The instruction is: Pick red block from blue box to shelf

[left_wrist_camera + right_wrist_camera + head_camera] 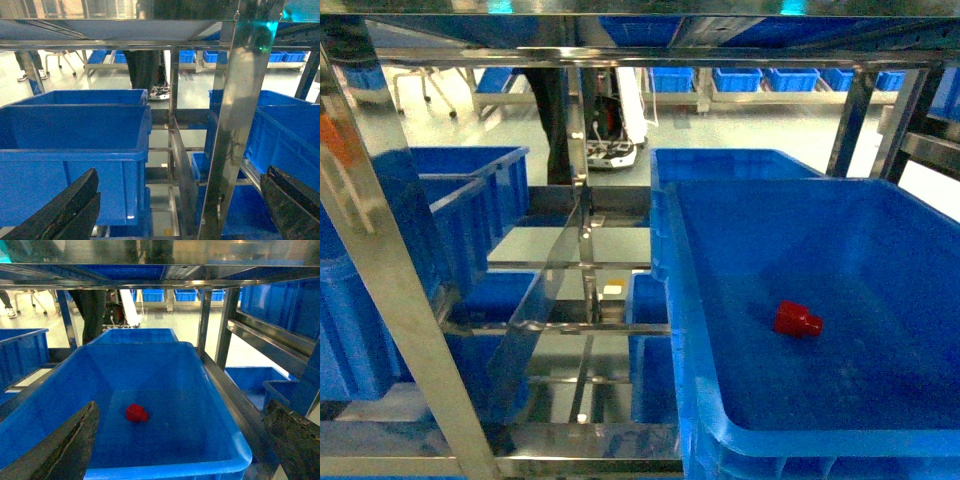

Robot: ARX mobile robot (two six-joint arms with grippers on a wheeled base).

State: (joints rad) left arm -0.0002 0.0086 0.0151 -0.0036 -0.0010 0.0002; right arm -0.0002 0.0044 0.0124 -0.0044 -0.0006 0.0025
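We see the steel shelf (pixel 410 300) framing everything, its posts bright and reflective. On it sits the blue box (pixel 720 380), smooth-walled with a rolled rim. On its floor lies the red block (pixel 797 319), small, glossy, tipped sideways, touching no wall. Our left gripper (pixel 180 210) and right gripper (pixel 185 445) both stand spread apart, holding nothing

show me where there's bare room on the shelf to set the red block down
No bare patch in view: only an open gap with narrow steel rails between the left blue crate and the blue box holding the red block. Either side is filled by crates. Lower down, rails and further crates crowd the gap. The box floor is otherwise bare around the block.
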